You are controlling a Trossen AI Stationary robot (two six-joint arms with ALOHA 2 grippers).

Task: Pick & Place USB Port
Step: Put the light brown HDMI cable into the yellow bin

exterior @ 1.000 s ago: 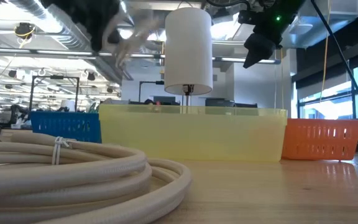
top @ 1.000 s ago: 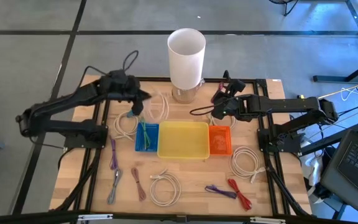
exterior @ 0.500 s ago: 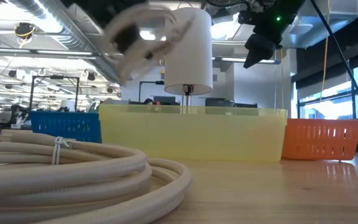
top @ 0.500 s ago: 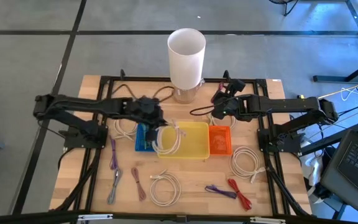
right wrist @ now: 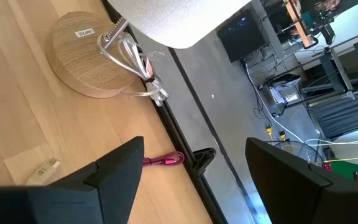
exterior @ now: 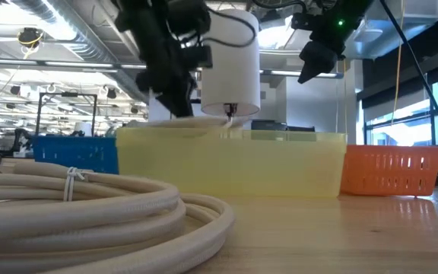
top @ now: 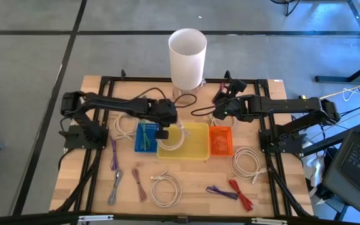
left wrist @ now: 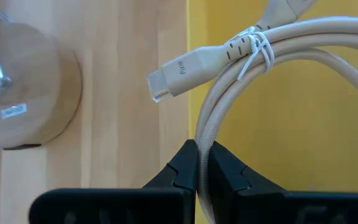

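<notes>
A white lamp (top: 187, 57) stands behind blue (top: 144, 142) and orange (top: 220, 141) baskets.

Shut above yellow bin (top: 195, 140); hemmed by blue bin (top: 145, 139), orange bin (top: 220, 141), lamp (top: 187, 51) behind

left gripper (left wrist: 199, 163): both dark fingers pressed together on a loop of the cream usb cable (left wrist: 278, 74), pinching the cord where it passes between the tips. coil is bound by a thin white tie (left wrist: 253, 50) close to the plug. usb plug (left wrist: 182, 74) sticks out sideways, clear tip over the wood table (left wrist: 129, 93). most of the coil hangs over the yellow bin (left wrist: 291, 143). round wooden lamp base (left wrist: 23, 87) sits on the table, apart from the plug.
</notes>
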